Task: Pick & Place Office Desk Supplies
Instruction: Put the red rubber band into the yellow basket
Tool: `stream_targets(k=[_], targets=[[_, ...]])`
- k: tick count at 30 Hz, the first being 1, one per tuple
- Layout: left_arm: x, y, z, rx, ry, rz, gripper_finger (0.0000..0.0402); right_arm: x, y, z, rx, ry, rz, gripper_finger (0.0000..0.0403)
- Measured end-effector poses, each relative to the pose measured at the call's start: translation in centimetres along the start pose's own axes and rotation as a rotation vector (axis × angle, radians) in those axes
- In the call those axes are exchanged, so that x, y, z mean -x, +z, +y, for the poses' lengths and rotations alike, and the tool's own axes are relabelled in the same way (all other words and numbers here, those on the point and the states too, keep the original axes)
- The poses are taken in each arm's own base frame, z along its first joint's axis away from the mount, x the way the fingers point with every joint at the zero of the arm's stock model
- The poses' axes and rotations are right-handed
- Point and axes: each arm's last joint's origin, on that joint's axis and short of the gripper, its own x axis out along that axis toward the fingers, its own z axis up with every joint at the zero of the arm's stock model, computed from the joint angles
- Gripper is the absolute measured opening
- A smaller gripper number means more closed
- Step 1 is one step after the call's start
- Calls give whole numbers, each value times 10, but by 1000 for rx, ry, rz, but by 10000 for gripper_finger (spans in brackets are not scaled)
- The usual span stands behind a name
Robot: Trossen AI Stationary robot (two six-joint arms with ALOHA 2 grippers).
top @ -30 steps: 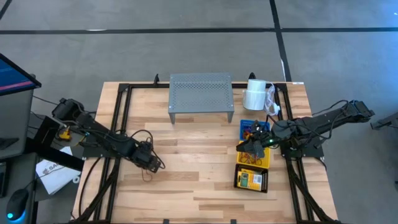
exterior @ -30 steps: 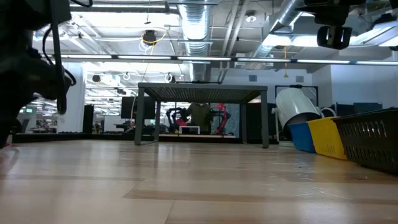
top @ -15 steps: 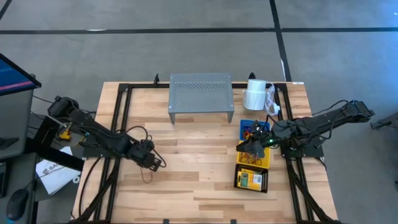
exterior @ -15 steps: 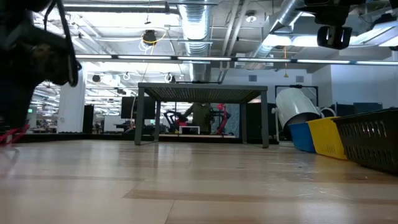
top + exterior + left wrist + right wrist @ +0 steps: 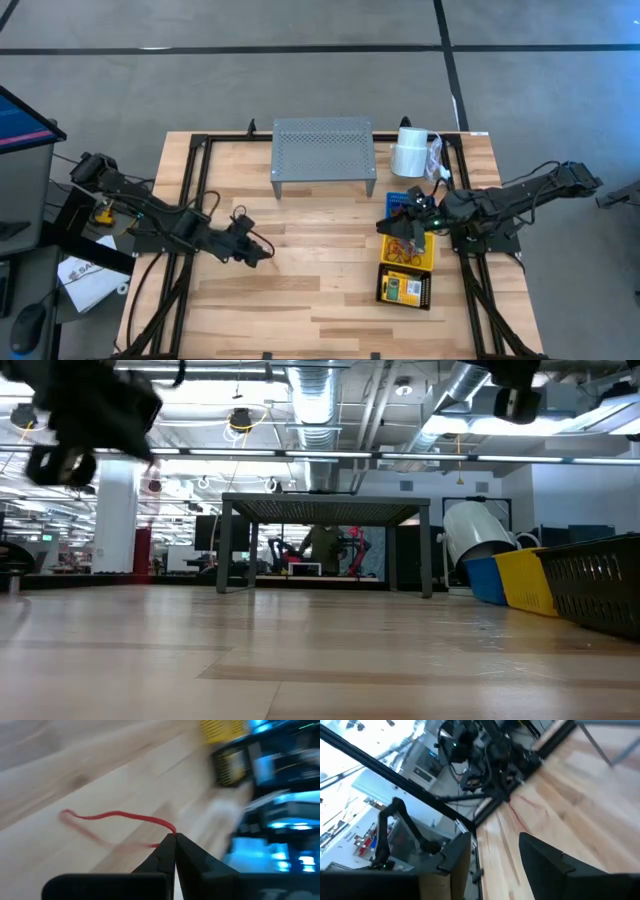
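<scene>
Red loop lifted clear of the table by the left hand; right hand raised above the baskets

Over the last second the left hand (image 5: 262, 254) has been carried up and toward the middle of the table (image 5: 320, 300), its fingers pinched together on one end of a thin red loop (image 5: 117, 817), which dangles free in the left wrist view; the pick is judged done and the carry toward the baskets is underway. The right hand (image 5: 392, 226) has been drawn back over the near edge of the blue basket (image 5: 399, 200), its fingers parted with nothing seen between them. The yellow basket (image 5: 425, 257), already holding several loops, and the black basket (image 5: 406, 289), with a yellow-green crayon box in it, sit in a row at the table's right side. The left arm is stretched toward the middle of the table, the right hand raised over the baskets
</scene>
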Motion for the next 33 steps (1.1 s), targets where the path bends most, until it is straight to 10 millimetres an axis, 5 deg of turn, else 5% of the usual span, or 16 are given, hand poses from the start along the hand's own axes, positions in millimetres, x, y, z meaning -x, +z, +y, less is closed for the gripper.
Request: stream_targets(k=[9, 18, 25, 33], targets=[[12, 14, -41, -94, -390, -233, 0, -5, 12, 14, 117, 149, -142, 180], [30, 30, -65, -137, -651, -427, 0, -39, 10, 21, 226, 271, -291, 224], [42, 39, -86, -199, -666, -476, 0, -70, 8, 24, 229, 273, -305, 240], [62, 52, -117, -318, -569, -466, 0, -102, 31, 46, 364, 223, -255, 240]])
